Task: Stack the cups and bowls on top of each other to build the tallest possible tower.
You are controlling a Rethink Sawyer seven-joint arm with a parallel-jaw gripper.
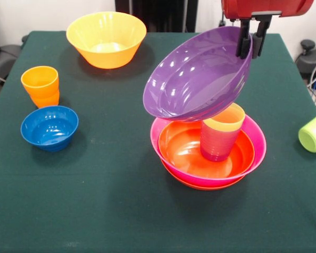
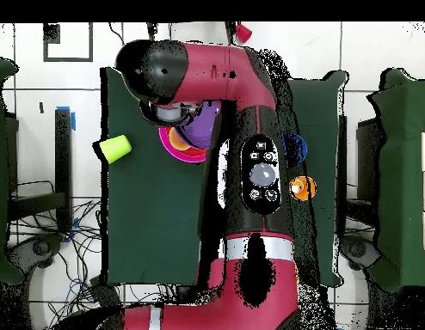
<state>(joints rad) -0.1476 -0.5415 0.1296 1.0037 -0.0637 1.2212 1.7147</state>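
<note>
My gripper (image 1: 253, 46) is shut on the far rim of the wide purple bowl (image 1: 197, 79), which hangs tilted with its hollow facing the front left. Its lower edge rests on or just above the yellow cup (image 1: 225, 120) nested in a purple cup (image 1: 217, 143). Those cups stand inside a red-orange bowl (image 1: 187, 150) nested in the pink bowl (image 1: 255, 138), forming the tower. In the overhead view the arm covers most of the tower; the purple bowl (image 2: 201, 127) and pink bowl (image 2: 175, 148) peek out.
A large yellow-orange bowl (image 1: 106, 38) sits at the back left. Orange cups (image 1: 40, 85) stand at the left, with the small blue bowl (image 1: 49, 127) just in front. A lime green cup (image 1: 315, 132) lies on its side at the right edge.
</note>
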